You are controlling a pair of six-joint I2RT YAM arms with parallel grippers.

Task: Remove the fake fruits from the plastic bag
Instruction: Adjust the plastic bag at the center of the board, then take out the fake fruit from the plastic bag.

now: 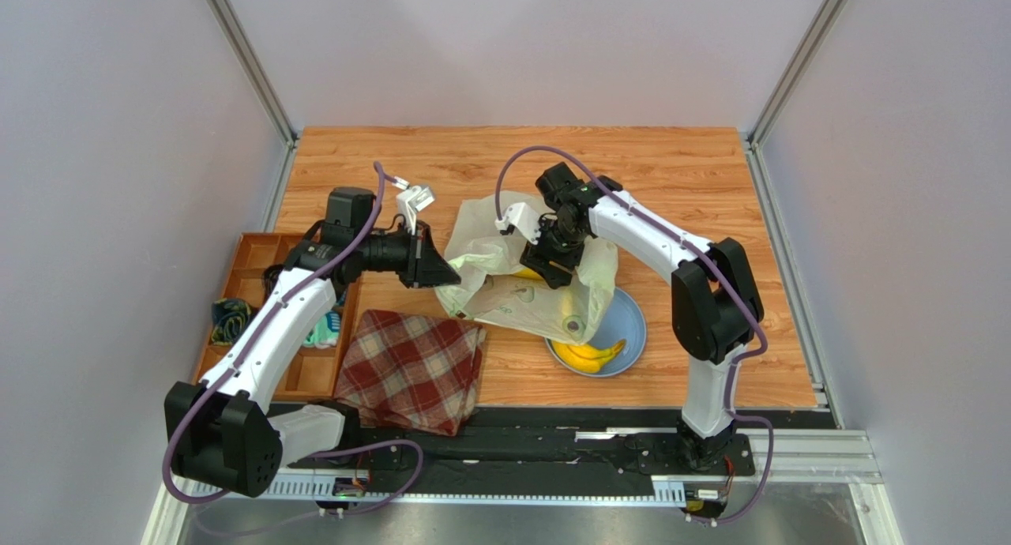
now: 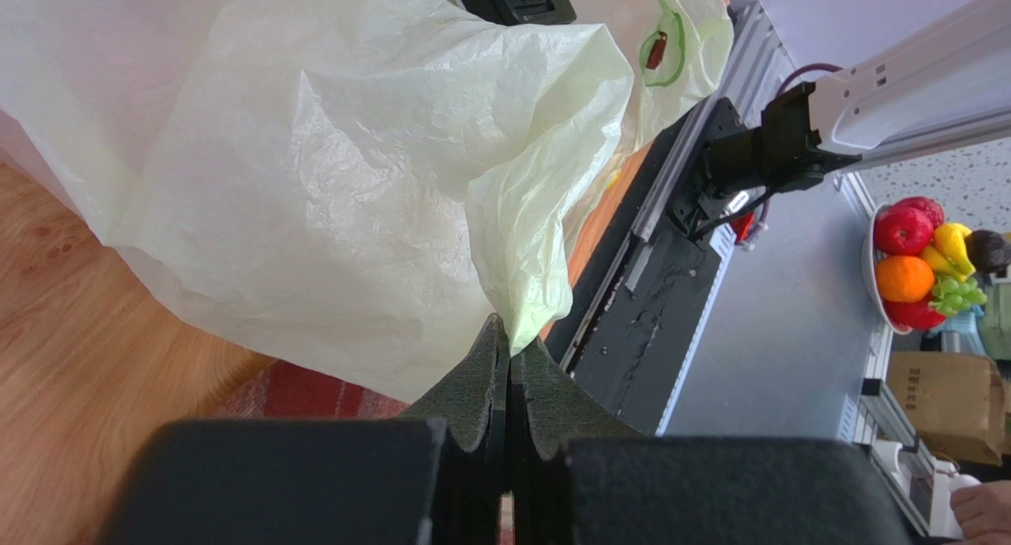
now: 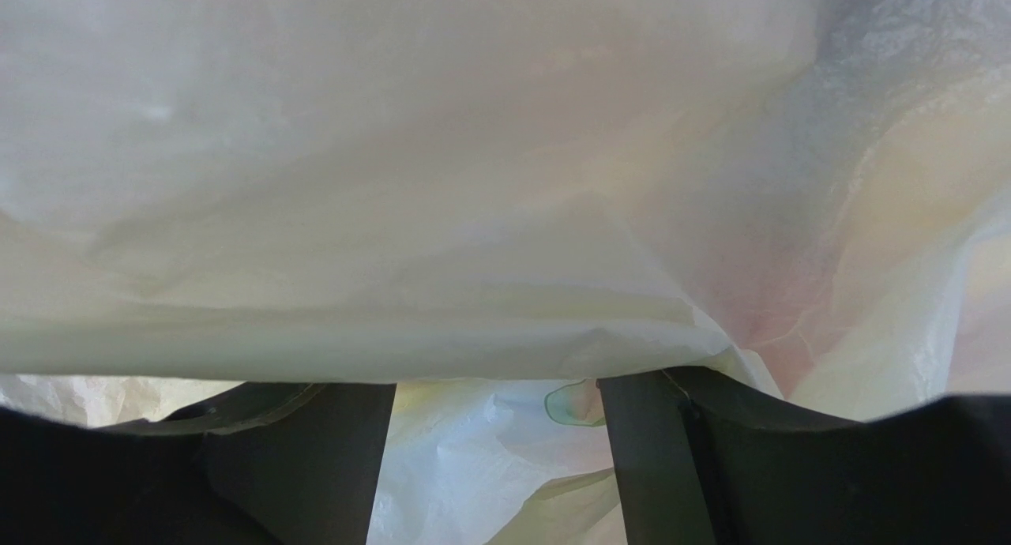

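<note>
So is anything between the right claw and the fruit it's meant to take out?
Yes: the plastic bag itself. Its film drapes across the open right gripper in the right wrist view, filling it; nothing else shows beyond. The left gripper pinches the bag's edge.

There was one plastic bag (image 1: 513,306), one blue plate (image 1: 637,320) at 4 o'clock from it with one banana bunch (image 1: 591,357), one plaid cloth (image 1: 409,370) at 7 o'clock, and one wooden tray (image 1: 252,248) at 9 o'clock.
</note>
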